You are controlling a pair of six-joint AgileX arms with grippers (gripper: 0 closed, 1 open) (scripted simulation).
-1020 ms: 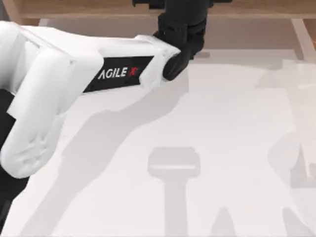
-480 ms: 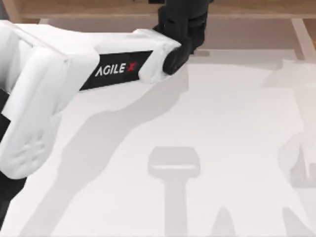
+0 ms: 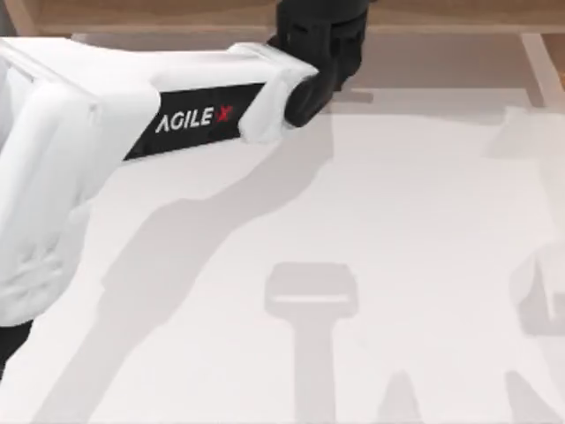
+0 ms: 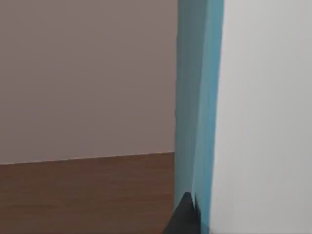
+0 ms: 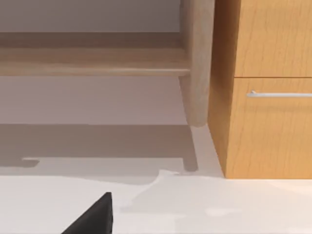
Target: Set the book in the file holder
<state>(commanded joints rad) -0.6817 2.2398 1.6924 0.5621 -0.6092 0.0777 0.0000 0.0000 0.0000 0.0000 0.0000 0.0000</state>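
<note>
Desk surface, top and right wrist views.
White desk [image 3: 371,221] carries only shadows over its open area in the top view; a light-wood shelf board [image 3: 177,16] runs along its far edge. In the right wrist view a rounded wooden post [image 5: 197,63] and an orange-brown wooden cabinet [image 5: 265,122] with a metal drawer handle [image 5: 280,93] stand directly on the desk.

Left arm [image 3: 177,124] outstretched from the table's left toward its far edge, black wrist [image 3: 318,44] there.

white table [image 3: 371,221] crossed by soft shadows, wooden cabinet [image 5: 265,87] with metal drawer handle [image 5: 280,93], wooden shelf board in shadow
</note>
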